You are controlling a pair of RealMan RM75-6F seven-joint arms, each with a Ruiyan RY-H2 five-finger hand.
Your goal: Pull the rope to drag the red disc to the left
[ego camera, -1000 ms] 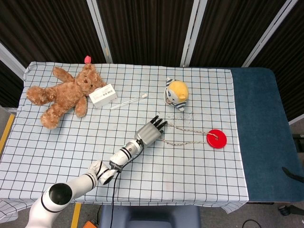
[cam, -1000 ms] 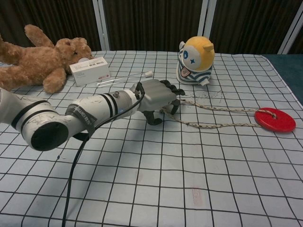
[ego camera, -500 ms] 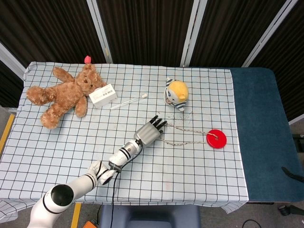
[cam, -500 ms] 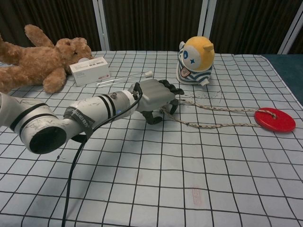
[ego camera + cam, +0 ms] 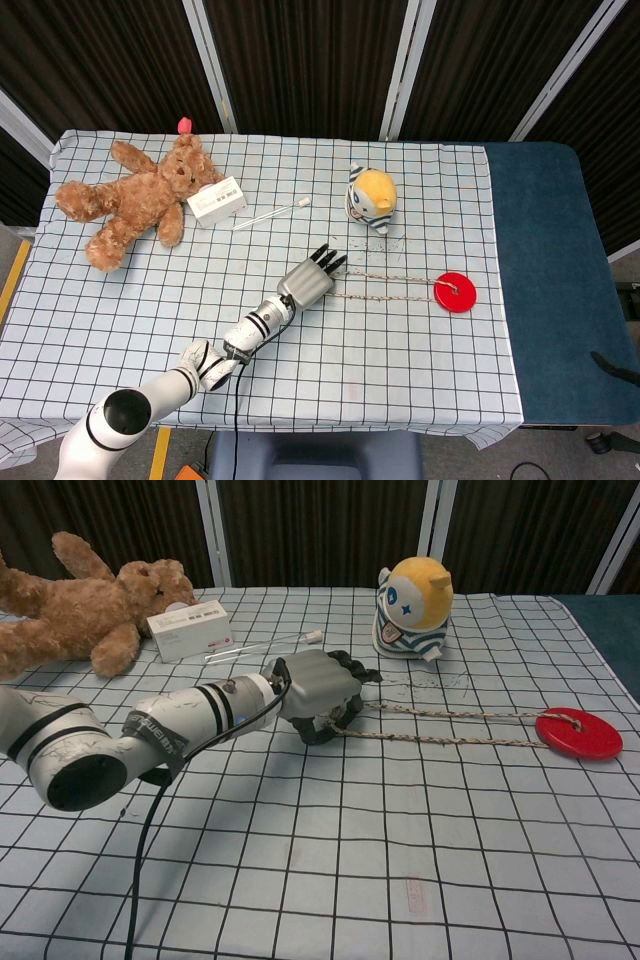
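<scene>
The red disc (image 5: 456,291) (image 5: 579,733) lies flat on the checked tablecloth at the right. A braided rope (image 5: 385,296) (image 5: 440,739) runs from it leftward in two nearly straight strands. My left hand (image 5: 310,278) (image 5: 318,689) grips the rope's left end, fingers curled around it, near the middle of the table. The forearm stretches back toward the lower left. My right hand shows only as a dark finger at the right edge of the head view.
A yellow-headed plush toy (image 5: 372,198) (image 5: 413,609) stands just behind the rope. A brown teddy bear (image 5: 135,197) (image 5: 85,606), a white box (image 5: 217,200) (image 5: 190,629) and a thin white stick (image 5: 271,214) (image 5: 265,646) lie at the back left. Dark blue cloth (image 5: 545,280) covers the table's right end.
My left hand has moved left with the rope in it. The slack rope has pulled straight and taut. The red disc has barely shifted.
</scene>
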